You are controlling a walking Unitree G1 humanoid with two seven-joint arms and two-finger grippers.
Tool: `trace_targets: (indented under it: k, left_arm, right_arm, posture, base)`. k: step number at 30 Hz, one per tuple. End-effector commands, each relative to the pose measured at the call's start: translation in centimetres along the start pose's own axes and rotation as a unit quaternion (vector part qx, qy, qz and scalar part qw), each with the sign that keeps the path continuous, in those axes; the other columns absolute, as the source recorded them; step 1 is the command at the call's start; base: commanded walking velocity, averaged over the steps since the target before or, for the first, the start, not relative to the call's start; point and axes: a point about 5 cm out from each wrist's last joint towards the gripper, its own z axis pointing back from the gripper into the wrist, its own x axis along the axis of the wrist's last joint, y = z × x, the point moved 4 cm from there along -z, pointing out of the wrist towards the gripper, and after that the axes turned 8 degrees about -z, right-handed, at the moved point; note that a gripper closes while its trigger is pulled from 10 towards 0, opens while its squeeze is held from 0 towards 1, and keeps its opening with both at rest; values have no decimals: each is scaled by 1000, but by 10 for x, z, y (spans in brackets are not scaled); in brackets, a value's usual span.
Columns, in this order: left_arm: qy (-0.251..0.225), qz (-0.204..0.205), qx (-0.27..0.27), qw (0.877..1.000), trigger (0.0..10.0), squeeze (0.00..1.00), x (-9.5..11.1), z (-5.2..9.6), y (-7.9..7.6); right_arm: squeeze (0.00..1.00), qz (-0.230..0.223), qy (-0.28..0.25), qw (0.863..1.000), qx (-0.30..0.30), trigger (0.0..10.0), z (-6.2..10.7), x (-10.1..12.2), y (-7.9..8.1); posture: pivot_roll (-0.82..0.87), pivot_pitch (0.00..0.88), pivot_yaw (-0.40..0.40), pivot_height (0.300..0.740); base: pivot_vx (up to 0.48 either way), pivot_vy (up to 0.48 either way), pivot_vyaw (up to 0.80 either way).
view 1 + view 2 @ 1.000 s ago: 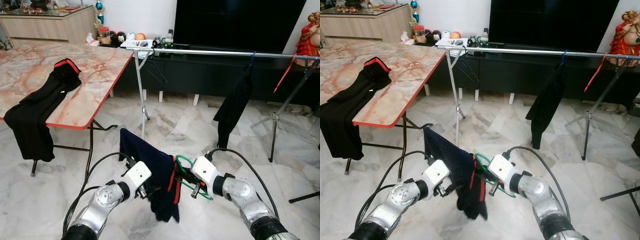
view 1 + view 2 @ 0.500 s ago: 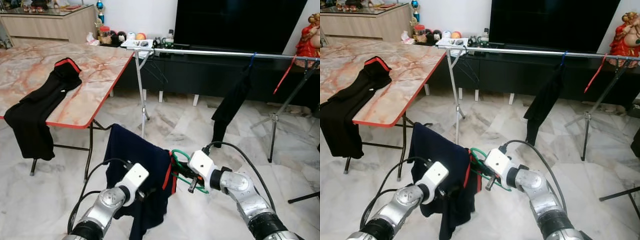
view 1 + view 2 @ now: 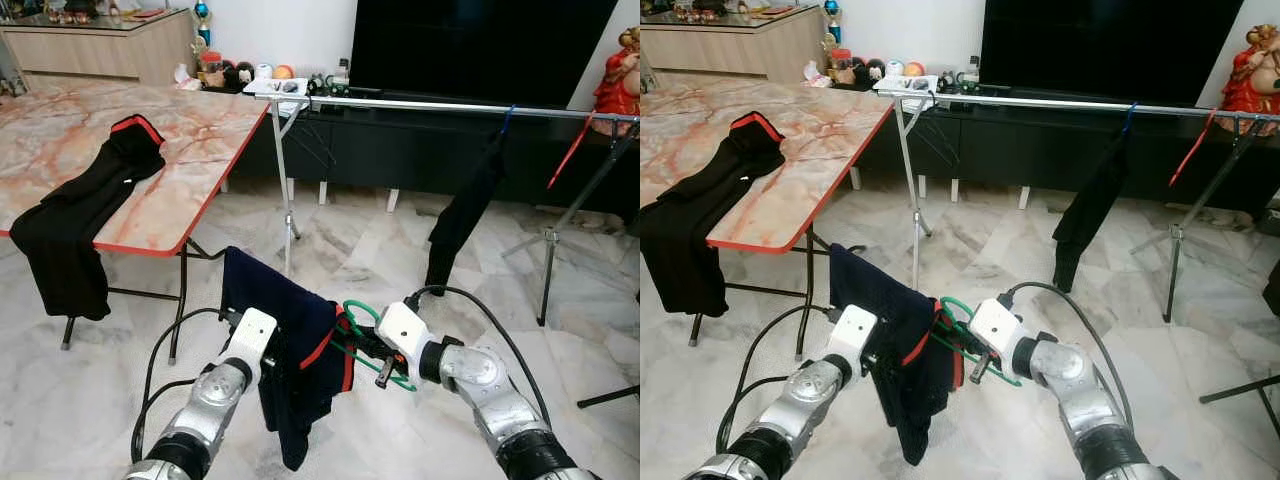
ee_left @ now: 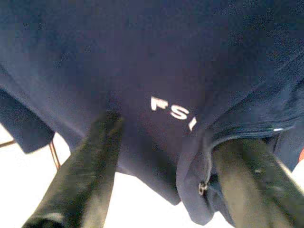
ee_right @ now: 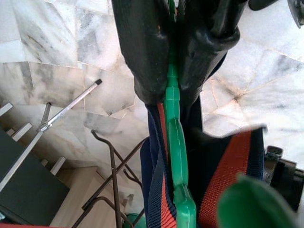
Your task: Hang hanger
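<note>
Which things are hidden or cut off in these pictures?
- Green hanger: head views, its far side is under the navy shirt.
- Left gripper: head views, its own housing covers its fingers.
- Shirt lettering: left wrist view, a fold cuts it off.
- Rail: its right end leaves the picture.

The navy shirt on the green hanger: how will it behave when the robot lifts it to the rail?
The navy shirt hangs in loose folds, so it is probably floppy and may swing. The right gripper pinches the thin green hanger, which looks stiff enough to carry it.
</note>
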Motion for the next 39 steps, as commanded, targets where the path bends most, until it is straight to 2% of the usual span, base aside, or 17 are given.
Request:
trace_targets:
  k: [1, 4, 5, 7, 8, 10, 11, 12, 33, 39]
  left_arm:
    - [-12, 11, 10, 1000, 1804, 0, 6, -2, 4]
    - [-20, 18, 8, 1000, 2392, 0, 7, -1, 3]
    - [-24, 22, 4, 999, 3137, 0, 8, -1, 1]
    - [-29, 28, -1, 999, 3137, 0, 10, -2, -1]
    - [-29, 23, -3, 999, 3725, 0, 10, -2, -2]
    - [-27, 21, -4, 999, 3804, 0, 10, -2, -3]
    - [-25, 20, -3, 999, 3255, 0, 9, -2, -3]
    - [-23, 20, -1, 1000, 0, 0, 9, -2, -3]
    - [-25, 25, 27, 999, 0, 0, 8, -2, 8]
    - [-28, 29, 39, 998, 0, 0, 9, -1, 12]
  right_arm:
    - [0, 6, -20, 1000, 1, 0, 0, 10, 0]
    - [0, 4, -18, 1000, 2, 0, 0, 8, 1]
    - [0, 3, -18, 1000, 2, 0, 0, 8, 1]
    - [0, 2, -18, 1000, 3, 0, 0, 8, 2]
    - [0, 1, -19, 1000, 5, 0, -1, 8, 3]
    - [0, 1, -19, 1000, 6, 0, -1, 7, 4]
    - [0, 0, -19, 1000, 7, 0, -1, 7, 4]
    - [0, 0, -19, 1000, 8, 0, -1, 7, 4]
    - [0, -6, -1, 1000, 8, 0, 0, -4, 8]
    - [0, -1, 27, 1000, 6, 0, 3, -18, 9]
  posture:
    - [91, 9, -31, 740]
    - [91, 9, -31, 740]
    - [91, 9, -31, 740]
    - [91, 9, -31, 740]
    - [92, 12, -32, 740]
    - [92, 12, -32, 740]
    - [92, 12, -32, 740]
    - [92, 12, -32, 740]
    - [93, 14, -32, 740]
    - [93, 15, -32, 740]
  base:
    - [0, 0, 0]
    - [0, 0, 0]
    - [0, 0, 0]
    - [0, 0, 0]
    - [0, 0, 0]
    - [0, 0, 0]
    - [0, 0, 0]
    - [0, 0, 0]
    - [0, 0, 0]
    - [0, 0, 0]
